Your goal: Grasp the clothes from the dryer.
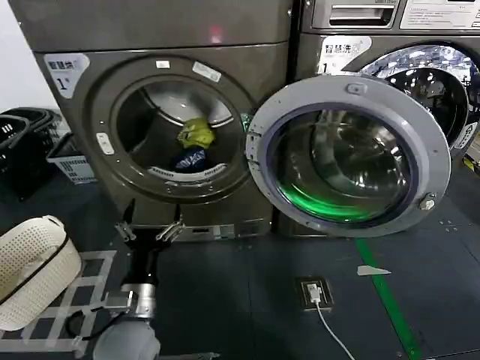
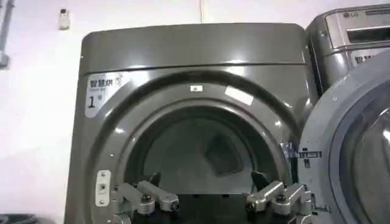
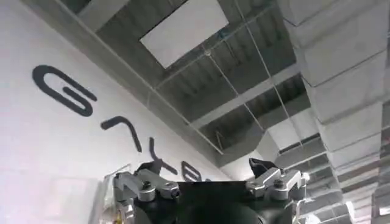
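Observation:
The dryer (image 1: 157, 34) stands at the left with its round door (image 1: 352, 88) swung open to the right. Inside the drum lie the clothes: a yellow-green piece (image 1: 196, 133) and, just below it near the front lip, a dark navy piece (image 1: 190, 159). My left gripper (image 1: 148, 229) hovers low in front of the dryer, under the porthole, open and empty. The left wrist view shows the left gripper (image 2: 206, 179) facing the dryer (image 2: 195, 49) and its dark drum. My right gripper (image 3: 202, 165) is open, holds nothing and points up at a ceiling.
A white perforated basket (image 1: 30, 262) sits on the floor at the left, with black baskets (image 1: 22, 139) and a grey crate (image 1: 71, 161) behind it. A second machine (image 1: 390, 30) stands to the right. A floor socket with a cable (image 1: 313, 292) and green tape (image 1: 386, 300) lie ahead.

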Tool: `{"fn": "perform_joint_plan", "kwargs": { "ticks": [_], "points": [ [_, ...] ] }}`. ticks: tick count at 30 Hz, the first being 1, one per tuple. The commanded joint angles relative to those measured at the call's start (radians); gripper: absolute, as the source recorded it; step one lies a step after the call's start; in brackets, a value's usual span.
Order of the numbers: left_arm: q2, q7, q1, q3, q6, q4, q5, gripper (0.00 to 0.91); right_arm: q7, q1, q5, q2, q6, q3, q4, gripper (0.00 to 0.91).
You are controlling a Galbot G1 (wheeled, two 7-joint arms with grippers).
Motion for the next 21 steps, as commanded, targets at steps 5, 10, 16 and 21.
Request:
{"fn": "perform_joint_plan", "kwargs": {
  "ticks": [5, 10, 16, 21],
  "points": [
    [0.001, 0.0, 0.003, -0.001, -0.002, -0.001, -0.002, 0.907, -0.001, -0.005, 0.002, 0.002, 0.006, 0.002, 0.005, 0.907],
    [0.003, -0.001, 0.002, -0.002, -0.001, -0.004, -0.003, 0.907, -0.001, -0.003, 0.002, 0.003, 0.006, -0.001, 0.009, 0.907],
    [0.002, -0.001, -0.001, 0.0, 0.001, -0.004, -0.002, 0.907, -0.001, -0.003, 0.002, 0.002, 0.007, -0.005, 0.009, 0.907],
    [0.001, -0.001, -0.001, 0.0, 0.002, -0.004, -0.001, 0.907, -0.002, -0.003, 0.002, 0.002, 0.008, -0.006, 0.008, 0.907]
  ]
}}
